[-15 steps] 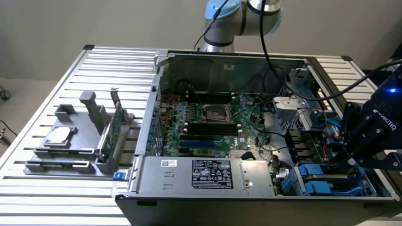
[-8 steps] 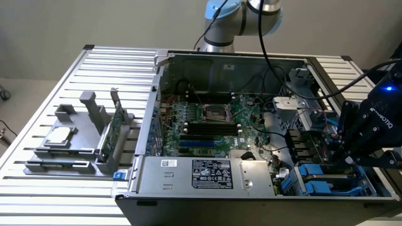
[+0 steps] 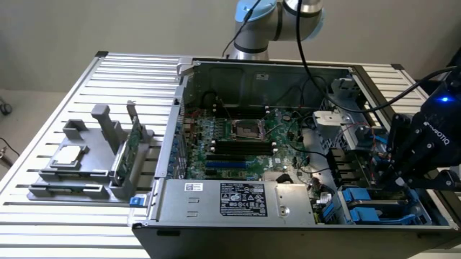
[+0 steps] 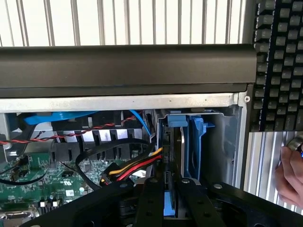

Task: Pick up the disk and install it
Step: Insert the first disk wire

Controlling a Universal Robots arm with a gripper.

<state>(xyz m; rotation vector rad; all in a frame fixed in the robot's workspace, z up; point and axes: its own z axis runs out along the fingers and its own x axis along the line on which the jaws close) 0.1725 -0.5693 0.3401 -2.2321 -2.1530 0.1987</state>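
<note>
- The gripper [image 3: 398,182], black and mounted on the Universal Robots arm, reaches down into the drive bay at the exterior view's right end of the open computer case [image 3: 165,178].
- In the wrist view, the black fingers [image 4: 154,198] stand close together, narrowed onto the edge of the disk [image 4: 171,156]; the jaws grip it by its blue carrier.
- The disk stands on edge inside the bay, partly sunk between the bay's blue plastic rails [image 4: 196,142], just beside the case's corner wall.
- A bundle of red, yellow and black cables [image 4: 135,168] runs up to the disk's near side, close to the fingers.
- The green motherboard [image 3: 238,137] lies across the case floor; the grey power supply [image 3: 238,199] with its white label sits along the near wall.
- A grey fixture [image 3: 75,164] on the slatted table [image 3: 43,135] carries a small square silver chip [image 3: 67,155] and an upright green circuit card [image 3: 124,156].
- A person's hand [image 4: 289,177] shows beside a black keyboard [image 4: 279,61] outside the case.
</note>
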